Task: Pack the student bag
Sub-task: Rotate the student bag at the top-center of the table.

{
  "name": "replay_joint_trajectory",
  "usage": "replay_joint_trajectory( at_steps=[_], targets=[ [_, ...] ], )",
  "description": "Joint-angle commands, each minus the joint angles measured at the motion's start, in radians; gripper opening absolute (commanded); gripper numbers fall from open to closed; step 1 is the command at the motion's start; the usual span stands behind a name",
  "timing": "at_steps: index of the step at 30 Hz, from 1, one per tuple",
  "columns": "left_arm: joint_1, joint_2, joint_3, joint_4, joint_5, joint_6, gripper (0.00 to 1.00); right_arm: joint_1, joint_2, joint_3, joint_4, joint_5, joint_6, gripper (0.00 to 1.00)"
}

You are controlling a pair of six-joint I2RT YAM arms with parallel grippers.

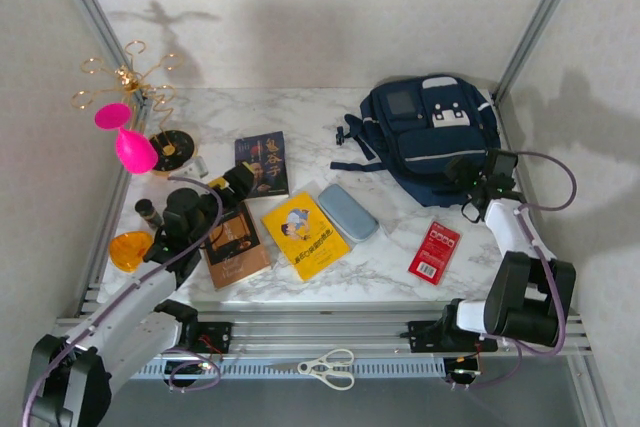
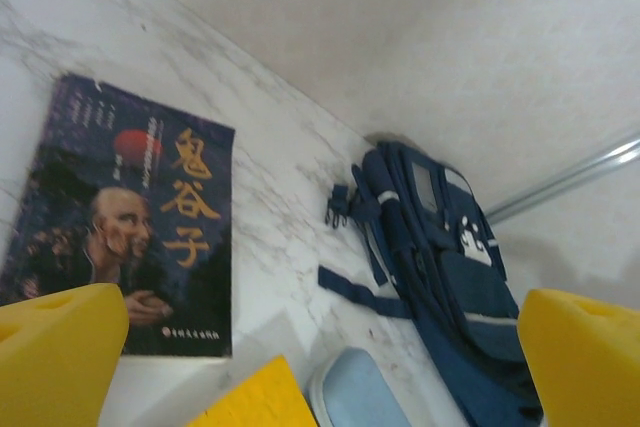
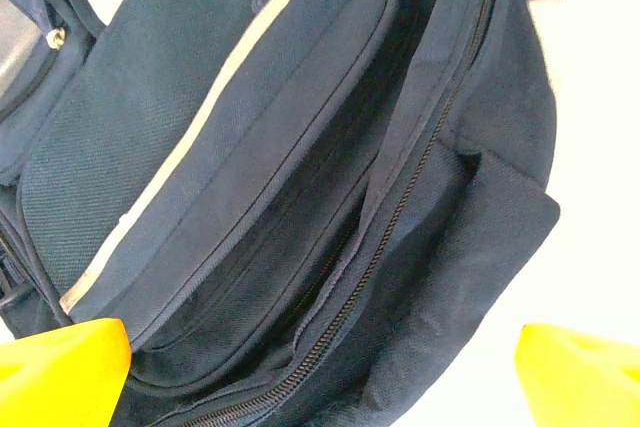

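Left tool (image 1: 238, 180) and right tool (image 1: 467, 175), both jaws wide apart

I look out over a white, grey-veined marble table (image 1: 300, 112). Behind it rises a pale textured wall (image 1: 330, 7), crossed by soft shadows. Grey metal posts (image 1: 92, 17) climb from its far corners, and aluminium rails (image 1: 330, 332) line its near edge.
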Motion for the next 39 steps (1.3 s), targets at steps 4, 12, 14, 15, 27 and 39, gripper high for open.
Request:
replay_joint_trajectory(
  at_steps=[4, 12, 14, 15, 27, 39],
  targets=[
    [-0.13, 0.056, 0.001, 0.025, -0.061, -0.045, 0.99, -0.004, 0.116, 0.071, 0.037, -0.102, 0.062, 0.99],
    [-0.315, 0.203, 0.07, 0.075, -0.155, -0.044, 0.99, 0.018, 0.23, 0.108, 0.084, -0.101, 0.064, 0.92],
    [-0.341, 0.242, 0.095, 0.089, -0.159, -0.038, 0.99, 0.026, 0.247, 0.104, 0.112, -0.121, 0.06, 0.85],
    [-0.352, 0.263, 0.11, 0.093, -0.16, -0.037, 0.99, 0.035, 0.253, 0.101, 0.128, -0.133, 0.061, 0.81],
    [-0.391, 0.331, 0.186, 0.055, -0.175, -0.024, 0.99, 0.253, 0.295, 0.099, 0.228, -0.139, 0.168, 0.34],
    [-0.389, 0.289, 0.211, -0.028, -0.194, -0.011, 0.99, 0.667, 0.423, 0.339, 0.333, 0.001, 0.381, 0.38]
  ],
)
